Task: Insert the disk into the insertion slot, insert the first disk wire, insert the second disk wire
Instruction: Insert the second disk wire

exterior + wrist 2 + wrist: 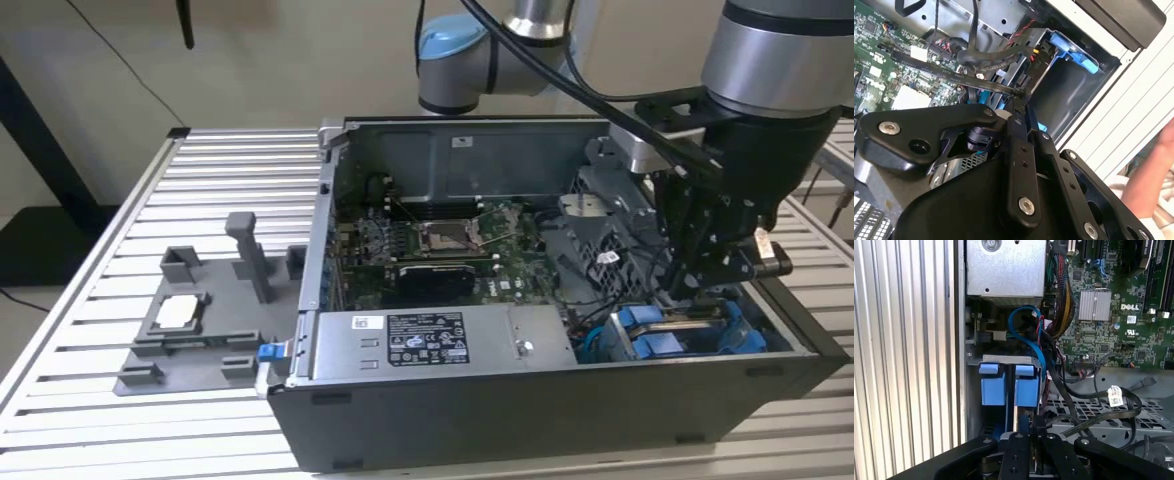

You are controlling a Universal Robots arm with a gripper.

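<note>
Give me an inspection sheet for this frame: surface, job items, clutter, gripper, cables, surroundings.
Surface: slatted metal table; open computer case sits on it.
Job's things: disk in its blue carrier sits in the insertion slot, at the case corner on the exterior view's right.
Clutter: grey fixture tray on the table beside the case, a small silver part in it; power supply box inside the case.
Gripper: gripper is low over the slot, shut on a black disk wire beside the carrier.
Cables: blue cable loops above the carrier; a coloured wire bundle runs by the motherboard.
Surroundings: a person's hand beyond the case edge in the second wrist view.
</note>
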